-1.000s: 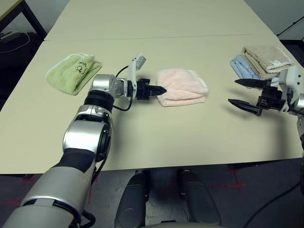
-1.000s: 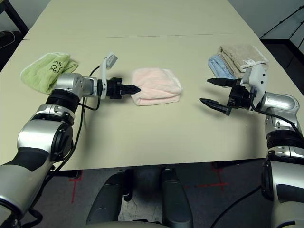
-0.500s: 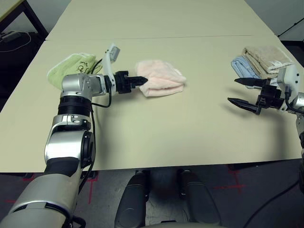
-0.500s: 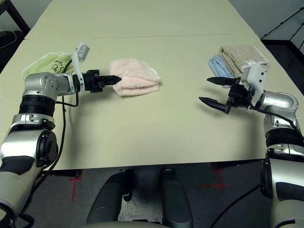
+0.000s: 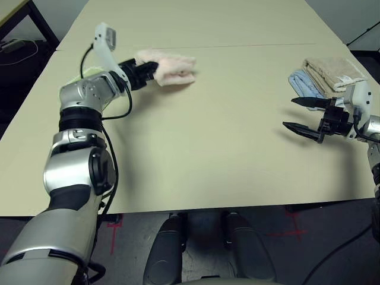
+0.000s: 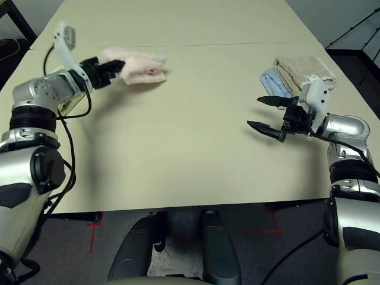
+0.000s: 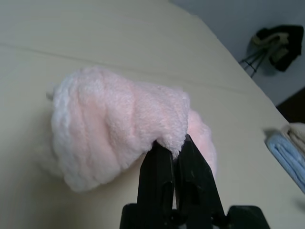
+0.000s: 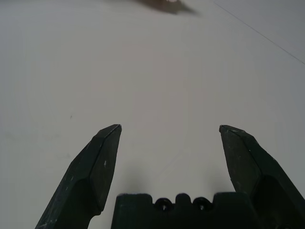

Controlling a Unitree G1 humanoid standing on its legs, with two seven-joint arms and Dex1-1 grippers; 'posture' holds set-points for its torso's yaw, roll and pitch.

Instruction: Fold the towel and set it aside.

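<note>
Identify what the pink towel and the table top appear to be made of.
The pink towel: soft terry or plush cloth, judging by its fuzzy, matte pile. The table top: smooth, matte beige surface, probably laminate; a thin seam crosses it.

It looks like a lab: big plain tables, a tripod at the upper right, red tape crosses on the floor.

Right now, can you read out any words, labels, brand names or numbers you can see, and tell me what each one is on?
None can be read.
The pink towel, pinched in the shut left gripper, shows no lettering on the side in view.
The beige towel and blue towel carry no legible mark.
The green towel is mostly hidden behind the left arm.
The table is plain.
</note>
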